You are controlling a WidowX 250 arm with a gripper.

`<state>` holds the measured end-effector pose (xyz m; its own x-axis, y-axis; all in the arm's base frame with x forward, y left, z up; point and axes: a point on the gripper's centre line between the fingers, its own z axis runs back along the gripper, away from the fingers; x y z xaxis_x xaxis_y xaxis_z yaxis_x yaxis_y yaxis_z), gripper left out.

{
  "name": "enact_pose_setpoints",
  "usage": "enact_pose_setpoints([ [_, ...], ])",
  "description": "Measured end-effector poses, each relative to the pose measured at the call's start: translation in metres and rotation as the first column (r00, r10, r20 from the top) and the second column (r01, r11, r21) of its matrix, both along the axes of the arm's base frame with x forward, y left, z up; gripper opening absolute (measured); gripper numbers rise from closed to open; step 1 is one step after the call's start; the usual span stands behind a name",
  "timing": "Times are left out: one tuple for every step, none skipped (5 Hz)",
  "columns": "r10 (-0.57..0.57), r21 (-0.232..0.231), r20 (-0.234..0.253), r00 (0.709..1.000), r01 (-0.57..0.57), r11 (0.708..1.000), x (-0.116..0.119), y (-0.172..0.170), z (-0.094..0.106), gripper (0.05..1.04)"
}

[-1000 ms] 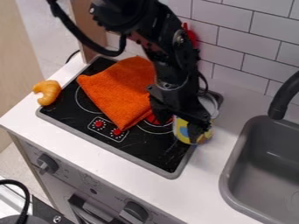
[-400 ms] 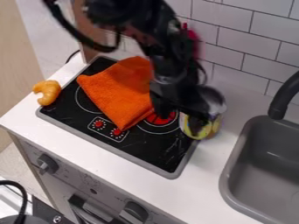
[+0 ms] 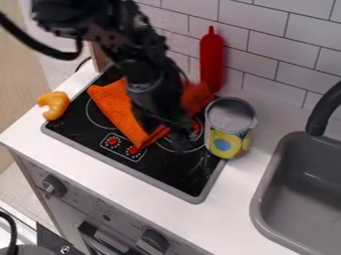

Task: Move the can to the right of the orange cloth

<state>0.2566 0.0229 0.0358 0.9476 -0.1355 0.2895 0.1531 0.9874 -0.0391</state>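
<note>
Toy kitchen, by the look of it. Black stovetop (image 3: 170, 172) with printed rings was set in a white counter (image 3: 100, 168); knobs (image 3: 55, 185) on the front below. Grey sink (image 3: 303, 191), black faucet (image 3: 323, 109), white tiled wall (image 3: 276, 47) behind.

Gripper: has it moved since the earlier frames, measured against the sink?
Yes. The gripper has shifted toward the picture's left, farther from the sink: it was at the can and is now over the stovetop.
</note>
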Motion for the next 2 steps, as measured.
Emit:
enact_pose_setpoints([
  [0.162,0.023,0.044,0.986,-0.163,0.986,0.008,0.035,0.005,0.998],
  [0.344,0.035,0.088,0.935,-0.348,0.937,0.024,0.074,0.000,0.998],
])
